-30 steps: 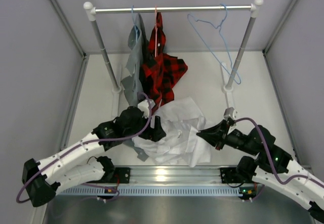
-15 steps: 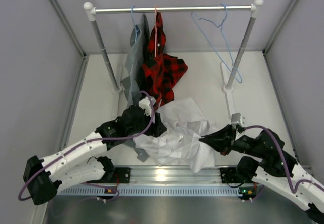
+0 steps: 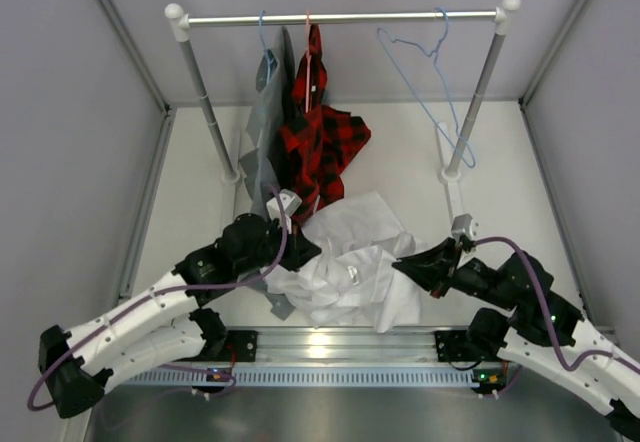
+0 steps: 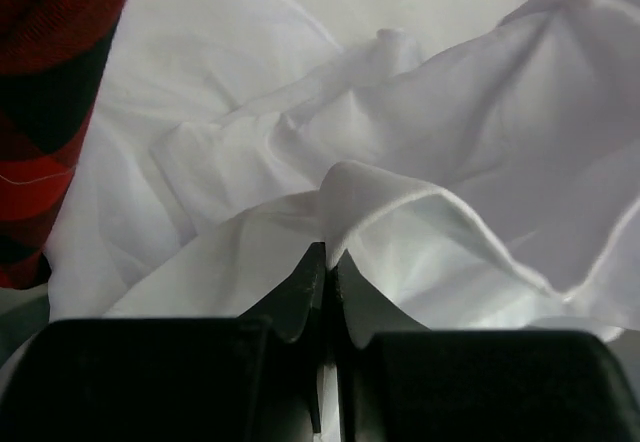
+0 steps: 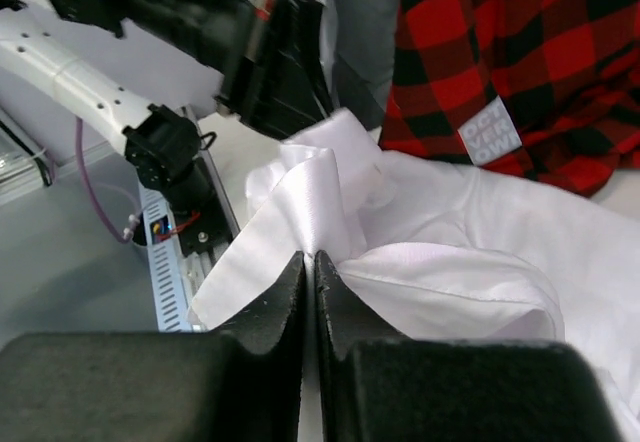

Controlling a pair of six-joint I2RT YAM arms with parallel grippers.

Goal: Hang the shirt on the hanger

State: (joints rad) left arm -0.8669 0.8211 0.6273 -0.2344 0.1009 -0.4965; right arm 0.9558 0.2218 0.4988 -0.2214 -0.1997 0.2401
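Observation:
The white shirt [image 3: 350,262] lies crumpled on the table between my two arms. My left gripper [image 3: 305,254] is shut on a fold of the shirt [image 4: 420,162] at the heap's left edge. My right gripper [image 3: 405,265] is shut on another fold of the shirt [image 5: 450,252] at the heap's right side. The light blue wire hanger [image 3: 428,72] hangs bare at the right end of the rail [image 3: 340,18], far from both grippers.
A red-and-black plaid shirt [image 3: 322,137] and a grey shirt [image 3: 265,132] hang from the rail's left half, their hems close behind the white heap. The rack's posts [image 3: 205,97] stand left and right. The metal rail [image 3: 330,342] runs along the near edge.
My left gripper has closed on the shirt's left edge after moving in slightly. My right arm, holding its fold, has shifted a little, drawing the cloth with it. The blue hanger swings slightly.

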